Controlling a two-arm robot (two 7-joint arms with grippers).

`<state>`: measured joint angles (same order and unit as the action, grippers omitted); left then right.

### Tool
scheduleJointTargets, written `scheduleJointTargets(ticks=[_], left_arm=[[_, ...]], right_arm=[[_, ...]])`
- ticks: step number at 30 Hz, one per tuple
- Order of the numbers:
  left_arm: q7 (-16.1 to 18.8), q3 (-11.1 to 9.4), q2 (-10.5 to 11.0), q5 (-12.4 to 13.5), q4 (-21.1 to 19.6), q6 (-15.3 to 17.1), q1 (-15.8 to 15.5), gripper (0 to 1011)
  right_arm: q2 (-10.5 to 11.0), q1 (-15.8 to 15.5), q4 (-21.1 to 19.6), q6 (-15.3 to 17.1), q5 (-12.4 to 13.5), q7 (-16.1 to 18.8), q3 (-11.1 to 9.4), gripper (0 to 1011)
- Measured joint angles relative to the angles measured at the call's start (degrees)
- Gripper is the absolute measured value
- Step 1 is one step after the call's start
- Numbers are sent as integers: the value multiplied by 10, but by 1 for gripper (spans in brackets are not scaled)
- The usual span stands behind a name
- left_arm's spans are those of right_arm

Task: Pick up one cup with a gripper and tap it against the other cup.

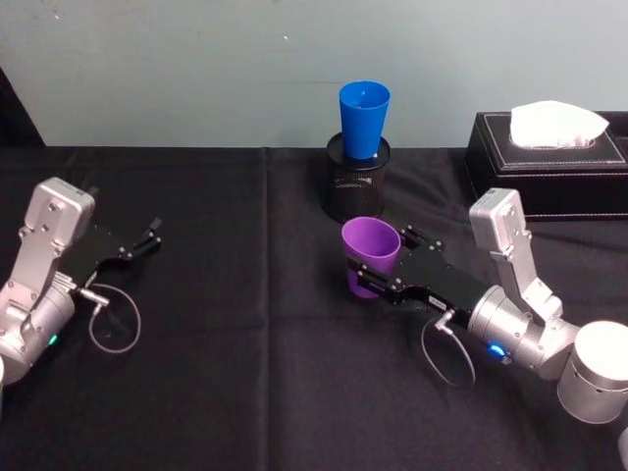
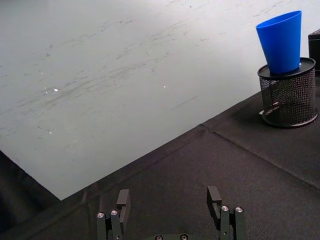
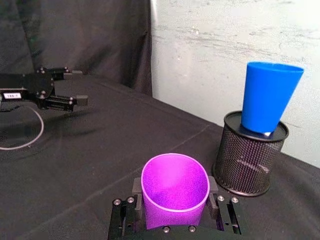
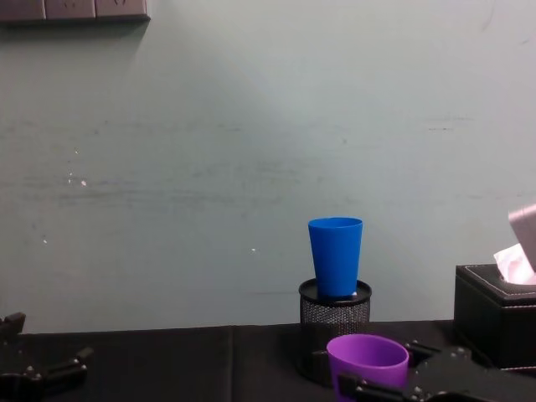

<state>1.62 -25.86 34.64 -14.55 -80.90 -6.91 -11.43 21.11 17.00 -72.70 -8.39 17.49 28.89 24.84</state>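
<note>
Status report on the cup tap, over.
Right gripper shut on purple cup. Left gripper open, idle. Blue cup sits on upturned mesh holder, untouched.

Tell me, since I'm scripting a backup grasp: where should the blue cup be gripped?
Grip the blue cup on its exposed upper wall, coming from the front. Its narrow base sits on the upturned mesh pen holder, and its walls widen upward, so probably squeeze mid-height below the rim.

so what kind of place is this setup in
Probably a lab or office test bench rather than a home: a table draped in black cloth against a bare scuffed pale wall, desk items like a black mesh pen holder and a black leather tissue box, and two robot arms.
</note>
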Motion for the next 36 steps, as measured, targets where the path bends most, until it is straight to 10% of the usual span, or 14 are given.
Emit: scheduleJointTargets(ticks=[36], left_arm=[[0,0,0,0,0,0,0,1005]], right_arm=[[-20,3,37,-5,-11,11,-5,735]])
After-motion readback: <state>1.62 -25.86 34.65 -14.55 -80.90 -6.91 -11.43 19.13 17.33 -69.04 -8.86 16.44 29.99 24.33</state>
